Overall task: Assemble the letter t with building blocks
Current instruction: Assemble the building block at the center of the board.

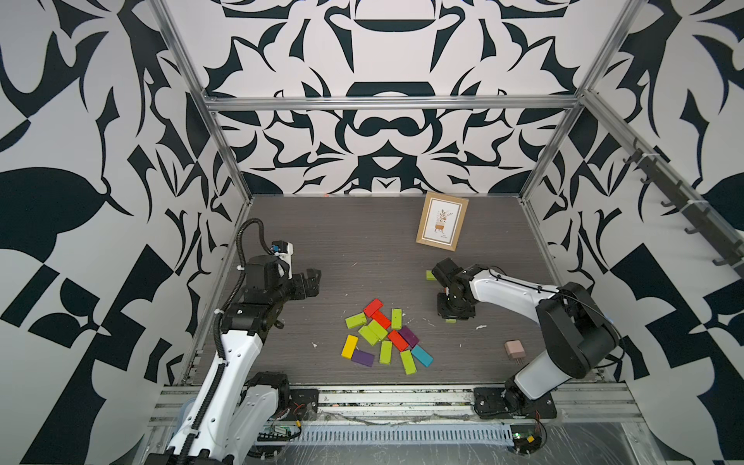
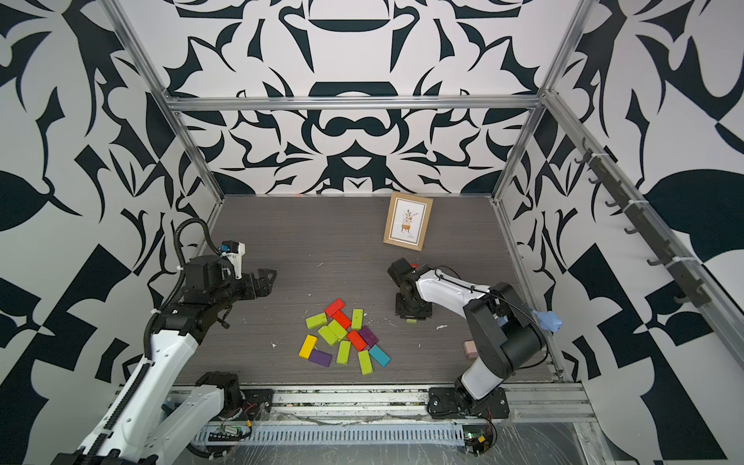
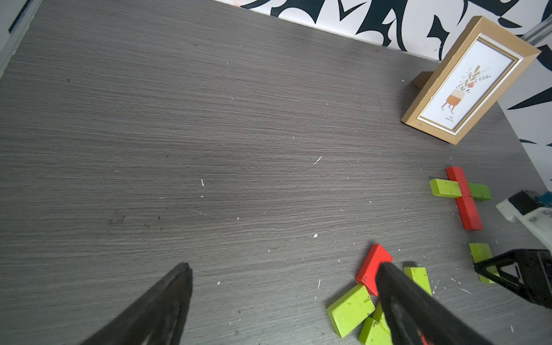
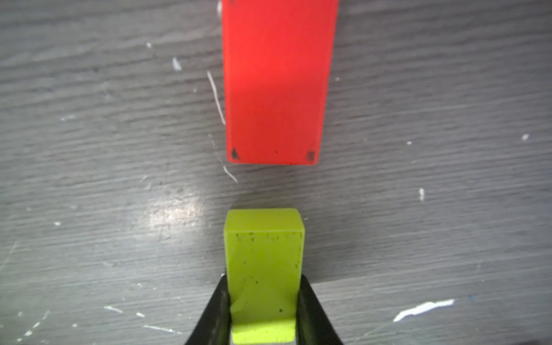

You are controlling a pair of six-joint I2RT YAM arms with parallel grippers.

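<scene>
The left arm is bent low, and the left gripper (image 1: 315,283) hangs wide open. The right gripper (image 4: 264,280) points straight down and pinches a green block (image 4: 264,248).

We find no legible writing anywhere; the picture frame (image 3: 442,74) holds a print with a tiny caption (image 3: 450,118), too blurred to read.

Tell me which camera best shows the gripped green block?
Right wrist view: the green block appears large in the right pincer. Both top views show only a sliver; the left wrist view shows the block partly hidden.
</scene>
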